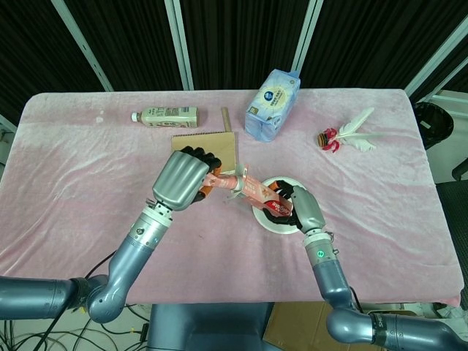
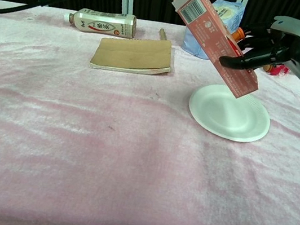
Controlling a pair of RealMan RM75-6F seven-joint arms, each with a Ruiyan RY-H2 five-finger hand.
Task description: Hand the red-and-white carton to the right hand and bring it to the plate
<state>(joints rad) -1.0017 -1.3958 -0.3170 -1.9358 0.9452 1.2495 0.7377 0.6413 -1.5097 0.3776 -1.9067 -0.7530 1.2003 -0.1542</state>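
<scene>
The red-and-white carton (image 1: 250, 191) (image 2: 211, 33) hangs tilted in the air, its lower end above the white plate (image 1: 281, 224) (image 2: 229, 118). My left hand (image 1: 183, 179) grips its upper end; in the chest view that hand is almost wholly cut off at the top edge. My right hand (image 1: 300, 205) (image 2: 281, 43) holds the lower end, thumb across the front face and fingers behind it. The carton's bottom corner hovers well above the plate without touching it.
A brown notebook (image 2: 133, 54) lies left of the plate, with a wooden stick (image 1: 226, 118) behind it. A lying bottle (image 2: 101, 22) is at the back left, a blue-and-white bag (image 1: 272, 104) at the back centre, a white feather with a red ornament (image 1: 349, 133) at the back right.
</scene>
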